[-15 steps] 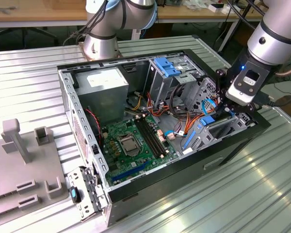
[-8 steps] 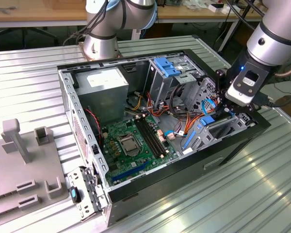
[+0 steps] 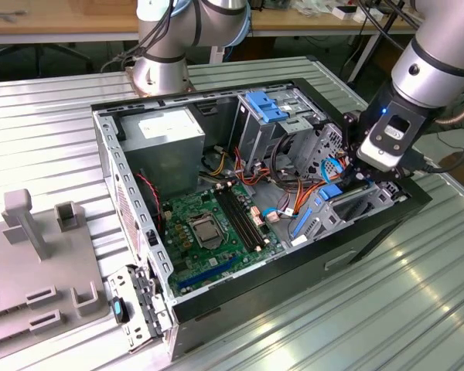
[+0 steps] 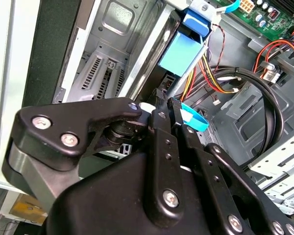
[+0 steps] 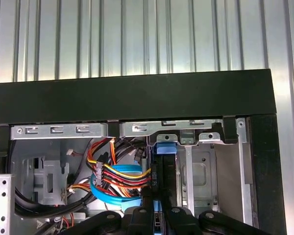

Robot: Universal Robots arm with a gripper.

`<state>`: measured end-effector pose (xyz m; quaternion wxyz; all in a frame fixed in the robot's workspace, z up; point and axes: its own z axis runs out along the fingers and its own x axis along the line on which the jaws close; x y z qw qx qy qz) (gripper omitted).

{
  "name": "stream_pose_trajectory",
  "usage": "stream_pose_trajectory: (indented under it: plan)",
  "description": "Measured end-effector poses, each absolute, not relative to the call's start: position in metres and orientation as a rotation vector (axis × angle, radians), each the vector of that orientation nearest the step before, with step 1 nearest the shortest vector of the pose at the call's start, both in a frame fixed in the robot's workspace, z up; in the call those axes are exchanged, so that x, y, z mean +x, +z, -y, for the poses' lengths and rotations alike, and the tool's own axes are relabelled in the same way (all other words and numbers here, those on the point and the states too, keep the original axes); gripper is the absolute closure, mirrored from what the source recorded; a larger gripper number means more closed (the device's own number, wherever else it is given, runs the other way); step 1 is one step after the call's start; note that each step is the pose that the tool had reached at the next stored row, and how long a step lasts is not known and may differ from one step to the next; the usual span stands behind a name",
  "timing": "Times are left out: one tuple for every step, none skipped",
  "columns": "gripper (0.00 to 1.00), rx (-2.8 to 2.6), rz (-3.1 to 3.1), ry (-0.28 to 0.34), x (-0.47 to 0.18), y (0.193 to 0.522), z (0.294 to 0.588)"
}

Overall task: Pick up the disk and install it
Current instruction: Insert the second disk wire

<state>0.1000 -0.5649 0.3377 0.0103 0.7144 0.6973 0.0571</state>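
The disk [image 3: 354,202] sits low in the open computer case [image 3: 139,232], at the corner on the exterior view's right, a dark slab edged with bright blue rail. The hand [image 3: 375,176] is pressed down right over it, its black fingers [image 5: 157,196] drawn narrow and close together around the disk's thin edge, as seen in both wrist views. In the first wrist view the disk stands on edge between the fingers, a blue tab [image 5: 165,147] at its far end against the case's black rim.

The case lies on its side on a ribbed metal counter [image 3: 417,309], with a wooden bench behind.

The exterior view takes in the green motherboard [image 3: 213,228], the grey power supply [image 3: 166,131] and the drive cage [image 3: 274,116]. The second wrist view brings up a light blue bracket [image 4: 183,54] and bundled cables [image 4: 210,78].
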Motion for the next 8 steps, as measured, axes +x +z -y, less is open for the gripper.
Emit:
stream_pose_trajectory:
  plan:
    - [0.84,2.23,-2.176,0.178,0.1,0.3376,0.565]
    - [0.84,2.23,-2.176,0.178,0.1,0.3376,0.565]
    - [0.84,2.23,-2.177,0.179,0.1,0.3376,0.565]
    - [0.84,2.231,-2.177,0.181,0.0999,0.3377,0.5652]
    - [0.82,2.235,-2.18,0.189,0.0998,0.3374,0.5655]
    - [0.77,2.235,-2.18,0.19,0.0998,0.3381,0.5655]
    - [0.77,2.235,-2.18,0.19,0.0998,0.339,0.5654]
    - [0.77,2.235,-2.18,0.19,0.0998,0.3409,0.5656]
